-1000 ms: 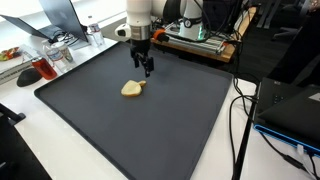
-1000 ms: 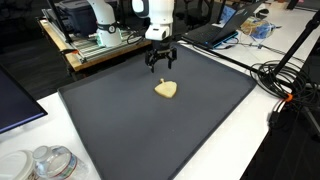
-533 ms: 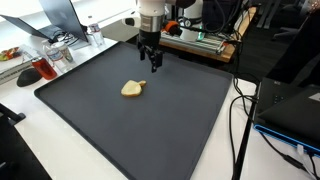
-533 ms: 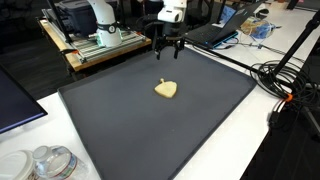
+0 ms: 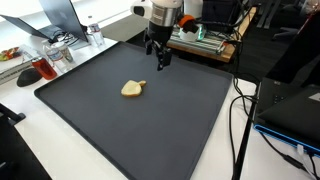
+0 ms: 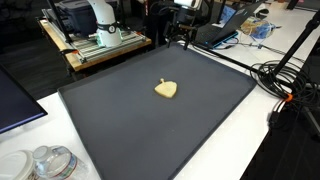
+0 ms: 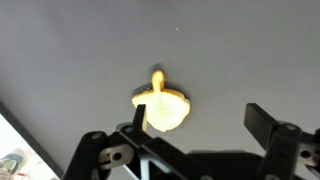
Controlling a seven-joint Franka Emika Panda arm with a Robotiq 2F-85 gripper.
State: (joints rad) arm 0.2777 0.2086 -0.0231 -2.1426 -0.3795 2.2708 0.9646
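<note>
Gripper [image 5: 157, 62], jaws apart and empty, hung over the mat's [image 5: 150, 130] far edge; pear [image 5: 132, 89] lay near-left of it, stem pointing toward the jaws.

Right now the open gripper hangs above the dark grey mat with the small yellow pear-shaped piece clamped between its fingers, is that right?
Not quite. The small yellow pear-shaped piece is not clamped: it lies free on the dark grey mat, apart from the open gripper that hangs above, as both exterior views show.
</note>
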